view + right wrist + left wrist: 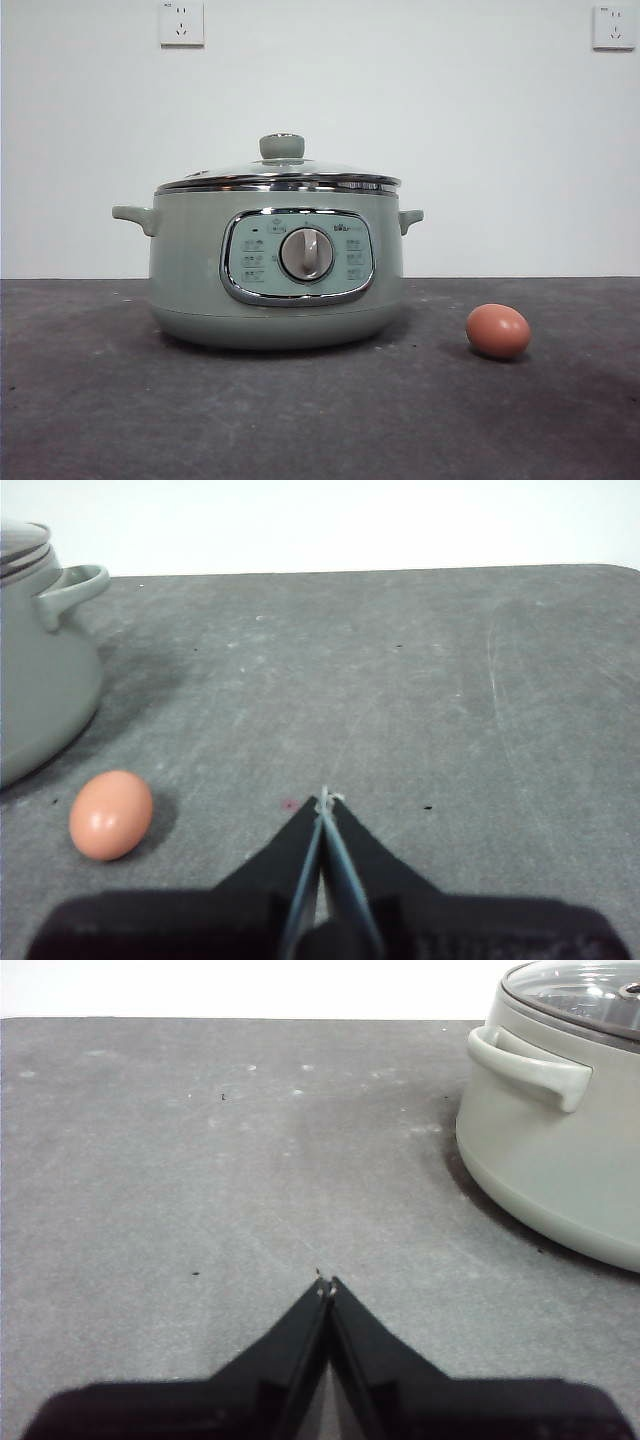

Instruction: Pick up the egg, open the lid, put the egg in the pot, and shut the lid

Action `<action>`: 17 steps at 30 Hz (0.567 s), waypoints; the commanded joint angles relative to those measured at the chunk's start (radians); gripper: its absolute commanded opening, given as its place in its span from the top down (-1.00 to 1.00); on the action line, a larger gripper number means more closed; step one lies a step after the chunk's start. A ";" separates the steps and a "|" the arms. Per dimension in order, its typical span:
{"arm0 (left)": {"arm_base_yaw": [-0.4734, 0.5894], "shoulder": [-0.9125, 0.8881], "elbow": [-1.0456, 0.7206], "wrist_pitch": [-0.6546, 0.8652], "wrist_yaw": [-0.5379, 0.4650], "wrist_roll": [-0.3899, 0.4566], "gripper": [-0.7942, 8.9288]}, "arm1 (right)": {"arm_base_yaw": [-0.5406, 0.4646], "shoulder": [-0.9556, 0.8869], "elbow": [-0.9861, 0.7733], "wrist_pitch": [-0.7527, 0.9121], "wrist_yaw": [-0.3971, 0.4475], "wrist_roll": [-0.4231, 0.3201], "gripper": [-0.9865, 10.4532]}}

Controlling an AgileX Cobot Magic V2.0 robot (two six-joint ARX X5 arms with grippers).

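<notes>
The sage-green pot [275, 270] stands on the dark table with its glass lid [280, 175] closed on it, green knob on top. The reddish-brown egg [497, 331] lies on the table beside the pot, apart from it. My right gripper [324, 798] is shut and empty, above the table, with the egg [110, 814] a short way off and the pot [40, 670] beyond it. My left gripper [326, 1285] is shut and empty over the table on the pot's other side; the pot's side handle [530, 1065] and lid [580, 995] show there. Neither arm shows in the front view.
The dark grey table [320, 420] spreads around the pot. A white wall stands behind, with two sockets [181, 23] high up.
</notes>
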 commanded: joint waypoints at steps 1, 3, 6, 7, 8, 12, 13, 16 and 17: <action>0.002 0.001 -0.010 0.003 0.004 -0.006 0.84 | 0.000 -0.002 -0.010 0.007 -0.001 0.016 0.83; 0.002 0.001 -0.008 0.003 0.004 -0.013 0.85 | 0.000 -0.002 -0.010 0.007 -0.012 0.052 0.83; 0.002 0.001 0.006 -0.006 0.005 -0.041 0.85 | 0.000 -0.002 -0.005 0.006 -0.013 0.107 0.84; 0.002 0.002 0.013 -0.007 0.005 -0.050 0.85 | 0.000 -0.002 0.000 0.005 -0.014 0.122 0.84; 0.002 0.003 0.022 -0.008 0.009 -0.058 0.85 | 0.000 -0.002 0.006 0.005 -0.016 0.135 0.84; 0.002 0.016 0.084 -0.010 0.066 -0.095 0.85 | 0.000 0.001 0.064 0.000 -0.024 0.181 0.85; 0.002 0.023 0.106 -0.016 0.079 -0.114 0.85 | 0.000 0.004 0.084 -0.001 -0.031 0.185 0.85; 0.002 0.056 0.184 -0.069 0.083 -0.156 0.85 | 0.000 0.029 0.153 -0.003 -0.038 0.205 0.85; 0.002 0.069 0.211 -0.089 0.083 -0.156 0.85 | 0.000 0.041 0.177 -0.003 -0.042 0.208 0.85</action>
